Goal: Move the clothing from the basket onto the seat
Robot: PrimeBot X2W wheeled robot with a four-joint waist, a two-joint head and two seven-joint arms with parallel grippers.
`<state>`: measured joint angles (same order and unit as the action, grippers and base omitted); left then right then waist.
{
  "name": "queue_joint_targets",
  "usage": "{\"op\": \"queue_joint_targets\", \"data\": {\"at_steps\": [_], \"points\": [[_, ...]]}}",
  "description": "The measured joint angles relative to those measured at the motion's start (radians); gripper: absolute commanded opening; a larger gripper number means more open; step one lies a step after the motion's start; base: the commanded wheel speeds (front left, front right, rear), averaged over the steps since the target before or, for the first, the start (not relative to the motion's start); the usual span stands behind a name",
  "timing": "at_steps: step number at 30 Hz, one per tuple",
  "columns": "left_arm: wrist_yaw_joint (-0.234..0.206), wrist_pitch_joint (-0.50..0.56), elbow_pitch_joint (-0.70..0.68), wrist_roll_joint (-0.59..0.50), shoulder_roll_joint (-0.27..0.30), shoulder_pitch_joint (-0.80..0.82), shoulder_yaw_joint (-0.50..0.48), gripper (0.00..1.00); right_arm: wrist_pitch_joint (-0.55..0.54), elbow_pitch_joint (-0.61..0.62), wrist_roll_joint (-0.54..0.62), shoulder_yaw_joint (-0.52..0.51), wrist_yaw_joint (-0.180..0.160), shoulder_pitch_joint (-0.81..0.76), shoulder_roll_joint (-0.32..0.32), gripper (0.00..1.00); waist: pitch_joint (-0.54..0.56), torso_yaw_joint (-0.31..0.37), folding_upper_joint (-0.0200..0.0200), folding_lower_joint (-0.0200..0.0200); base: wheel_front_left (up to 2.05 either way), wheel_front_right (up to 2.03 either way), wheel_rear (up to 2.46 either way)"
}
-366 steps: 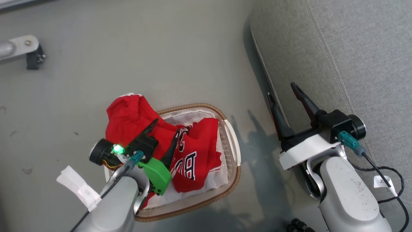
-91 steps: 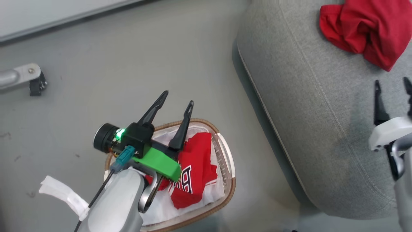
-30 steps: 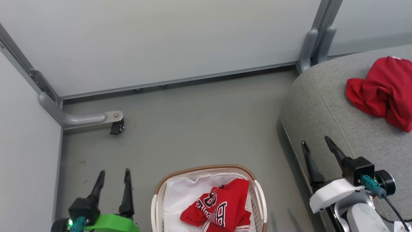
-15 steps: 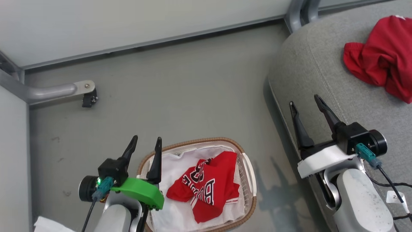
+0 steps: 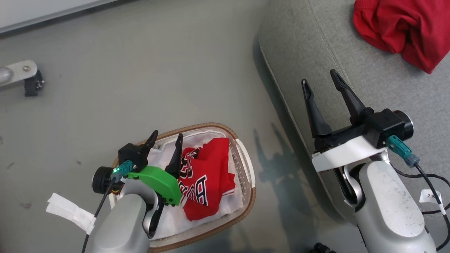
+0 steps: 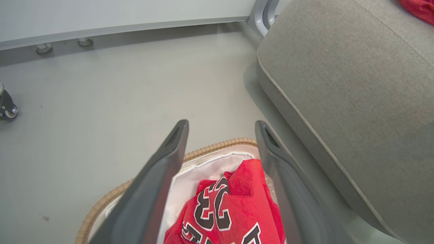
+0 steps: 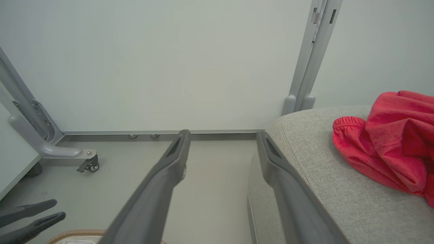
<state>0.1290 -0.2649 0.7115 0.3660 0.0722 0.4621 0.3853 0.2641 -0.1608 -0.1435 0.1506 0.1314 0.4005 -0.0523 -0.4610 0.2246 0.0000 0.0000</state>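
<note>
A red jersey [image 5: 207,175] with white-black lettering lies crumpled in the white basket [image 5: 248,182] with the brown woven rim, on its white liner. My left gripper [image 5: 167,135] hangs open over the basket's left half, one finger beside the jersey's left edge and nothing between the jaws. In the left wrist view the jersey [image 6: 234,206] lies just below the left gripper [image 6: 221,122], within the basket rim [image 6: 210,147]. A plain red garment [image 5: 400,24] lies bunched on the grey seat [image 5: 316,42]. My right gripper [image 5: 318,77] is open and empty above the seat's near edge.
A metal frame leg with a black caster [image 5: 31,84] stands on the grey floor at far left. A pale wall panel and an upright grey post [image 7: 305,67] close off the far side. The seat's edge [image 6: 305,128] runs close to the basket's right.
The head camera has tilted down, shifting the whole picture. My left gripper has come in from the basket's left rim to over the liner beside the jersey. Both grippers stay open.
</note>
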Motion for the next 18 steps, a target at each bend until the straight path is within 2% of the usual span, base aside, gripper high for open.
{"op": "queue_joint_targets", "data": {"at_steps": [7, 18], "points": [[0.0, 0.0, 0.175, 0.13, 0.028, 0.101, 0.11, 1.0, 0.0, 0.042, -0.029, 0.037, 0.0, 0.033, 0.0, 1.0, -0.092, 0.062, 0.0, 0.0, 0.0, 0.0, 0.0], [0.0, 0.086, 0.263, 0.377, 0.09, 0.203, 0.285, 1.0, 0.0, 0.095, -0.053, 0.079, 0.0, 0.063, 0.0, 1.0, -0.216, 0.13, 0.0, 0.0001, 0.0, 0.0, 0.0]]}}
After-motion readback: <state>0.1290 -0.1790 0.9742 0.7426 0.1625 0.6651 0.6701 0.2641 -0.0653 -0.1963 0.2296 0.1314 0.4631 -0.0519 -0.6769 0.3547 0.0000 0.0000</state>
